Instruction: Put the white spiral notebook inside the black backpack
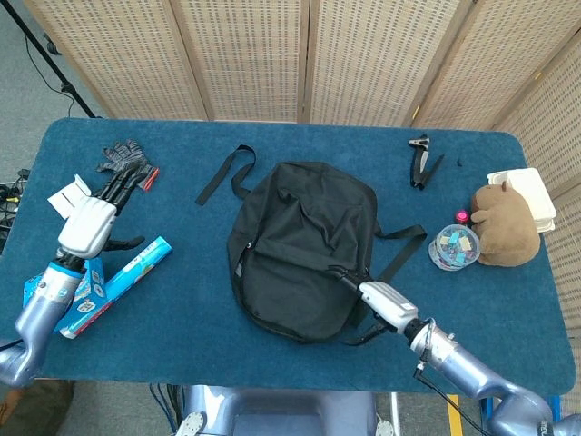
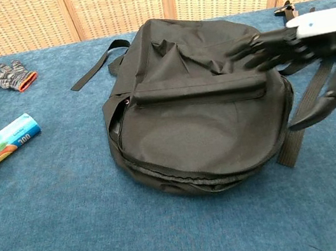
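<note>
The black backpack [image 1: 300,245] lies flat mid-table with its flap down over the opening [image 2: 200,126]. The white spiral notebook is hidden in both views. My right hand [image 1: 388,304] hovers at the backpack's near right edge, fingers spread and holding nothing; in the chest view the right hand [image 2: 310,50] hangs just above the bag's right side. My left hand [image 1: 88,224] is far to the left, above the blue roll, fingers apart and empty.
Left side: a grey glove [image 1: 127,162], a small white box [image 1: 68,195], a blue foil roll [image 1: 127,271] and a cookie box [image 1: 41,289]. Right side: a black tool [image 1: 422,159], a jar [image 1: 452,247], a brown plush [image 1: 504,222], a white container [image 1: 528,193]. Backpack straps [image 1: 222,173] trail outward.
</note>
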Available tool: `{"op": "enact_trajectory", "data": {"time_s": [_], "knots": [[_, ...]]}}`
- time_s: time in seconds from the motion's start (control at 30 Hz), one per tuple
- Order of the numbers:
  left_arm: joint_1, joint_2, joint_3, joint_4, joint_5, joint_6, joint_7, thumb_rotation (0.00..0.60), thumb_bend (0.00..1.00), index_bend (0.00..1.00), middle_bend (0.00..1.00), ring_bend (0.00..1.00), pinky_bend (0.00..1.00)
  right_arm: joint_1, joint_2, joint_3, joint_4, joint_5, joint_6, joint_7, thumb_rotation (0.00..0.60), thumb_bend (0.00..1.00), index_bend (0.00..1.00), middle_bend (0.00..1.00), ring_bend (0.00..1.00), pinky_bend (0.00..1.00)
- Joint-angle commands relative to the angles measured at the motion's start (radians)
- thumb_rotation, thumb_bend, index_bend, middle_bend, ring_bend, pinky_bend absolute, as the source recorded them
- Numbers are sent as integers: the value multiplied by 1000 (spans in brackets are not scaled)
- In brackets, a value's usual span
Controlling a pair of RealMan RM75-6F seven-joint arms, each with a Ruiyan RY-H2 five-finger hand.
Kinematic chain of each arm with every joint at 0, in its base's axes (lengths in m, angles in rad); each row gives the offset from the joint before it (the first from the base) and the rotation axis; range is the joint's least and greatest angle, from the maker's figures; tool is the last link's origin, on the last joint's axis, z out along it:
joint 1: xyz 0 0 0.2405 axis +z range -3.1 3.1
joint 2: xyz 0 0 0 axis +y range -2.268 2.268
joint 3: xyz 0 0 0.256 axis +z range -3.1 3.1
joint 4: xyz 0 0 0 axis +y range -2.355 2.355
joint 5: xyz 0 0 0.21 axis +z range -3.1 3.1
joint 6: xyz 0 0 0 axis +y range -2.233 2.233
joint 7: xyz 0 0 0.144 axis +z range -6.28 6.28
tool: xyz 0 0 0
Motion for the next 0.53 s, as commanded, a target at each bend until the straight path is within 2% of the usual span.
{"op": "enact_trajectory", "data": {"time_s": [0.03, 0.17, 0.4, 0.53], "knots": [[75, 50, 11, -59, -49, 20, 19, 600, 0, 0, 0, 10, 278, -91, 3, -71, 129, -104, 181, -187, 600, 0, 0, 0, 0, 0], [175, 92, 17, -147, -136, 48, 57, 600, 0, 0, 0, 0, 224, -187, -36, -76, 298, -76, 365, -314, 600, 0, 0, 0, 0, 0], [240, 142, 28, -252, -160, 61, 91, 600, 0, 0, 0, 0, 105, -238, -87, -72, 441, -45, 496, -354, 600, 0, 0, 0, 0, 0], [291, 182, 43, -340, -167, 84, 127, 600, 0, 0, 0, 0, 23, -295, -126, -52, 508, 8, 612, -364, 600, 0, 0, 0, 0, 0]]}}
